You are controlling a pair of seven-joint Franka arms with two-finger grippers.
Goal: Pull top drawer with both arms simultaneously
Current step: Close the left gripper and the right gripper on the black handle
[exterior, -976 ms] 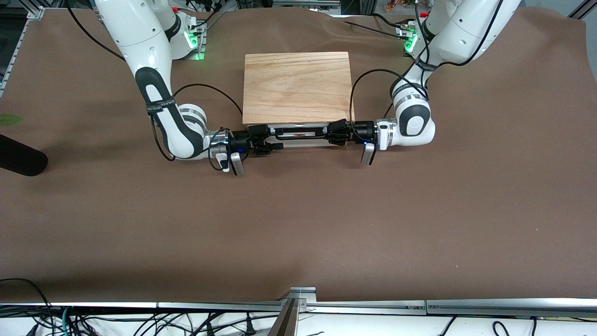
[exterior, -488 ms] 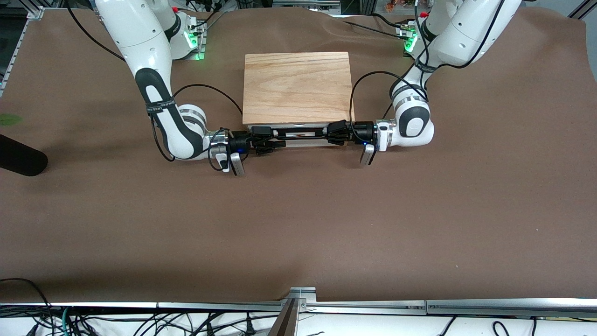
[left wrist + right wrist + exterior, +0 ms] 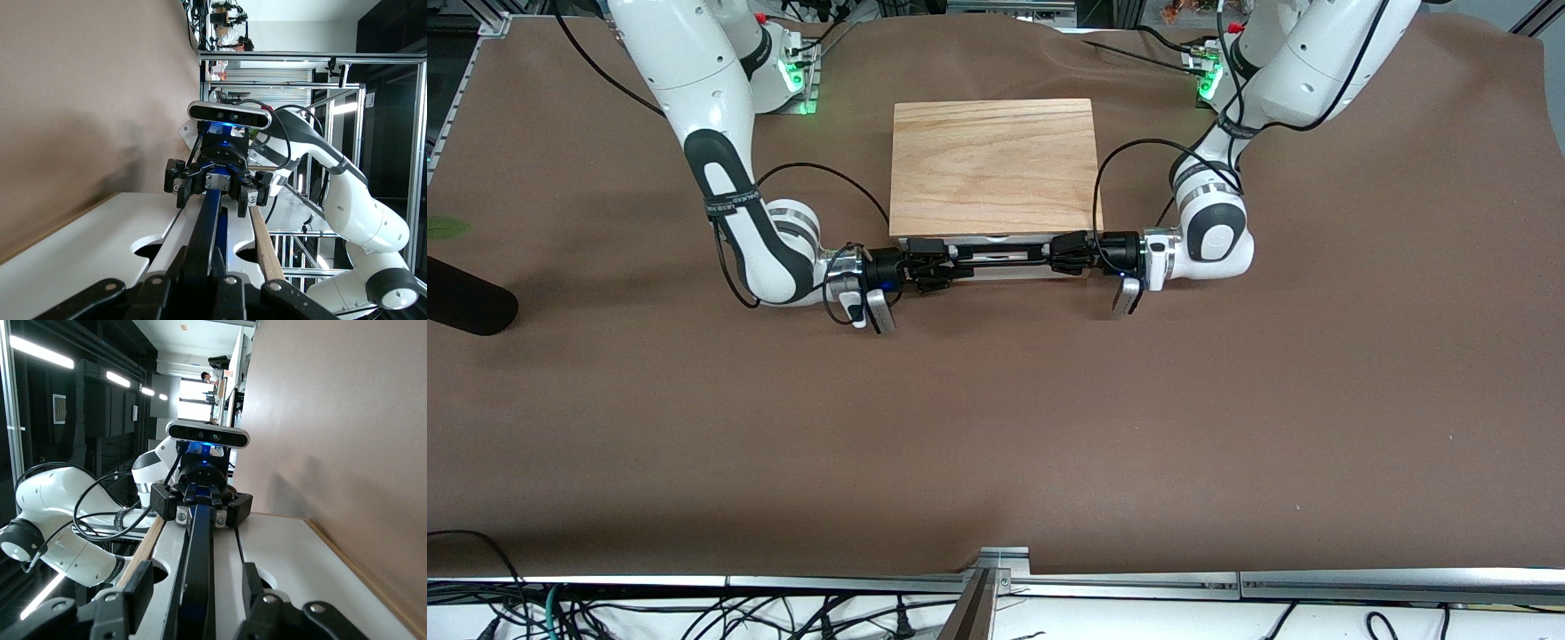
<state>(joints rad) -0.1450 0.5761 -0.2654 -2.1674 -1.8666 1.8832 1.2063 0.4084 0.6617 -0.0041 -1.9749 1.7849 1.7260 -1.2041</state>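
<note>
The top drawer [image 3: 1000, 270] shows its white face panel under the edge of the light oak cabinet lid [image 3: 993, 164]. Its long black wire handle [image 3: 1000, 258] runs across the face. My left gripper [image 3: 1063, 253] is shut on the handle at the end toward the left arm. In the left wrist view [image 3: 201, 259] its fingers press the bar [image 3: 210, 220]. My right gripper [image 3: 938, 265] is open at the other end. In the right wrist view [image 3: 198, 583] its fingers stand apart on either side of the bar [image 3: 200, 547]. Both hands lie level with the handle.
The brown cloth table [image 3: 996, 427] stretches wide from the drawer toward the front camera. A black rounded object [image 3: 467, 307] lies at the edge toward the right arm's end. A metal rail [image 3: 996, 582] with cables runs along the nearest edge.
The handle and both grippers have stayed in place; only the fingers have closed in. The drawer looks the same as before.
</note>
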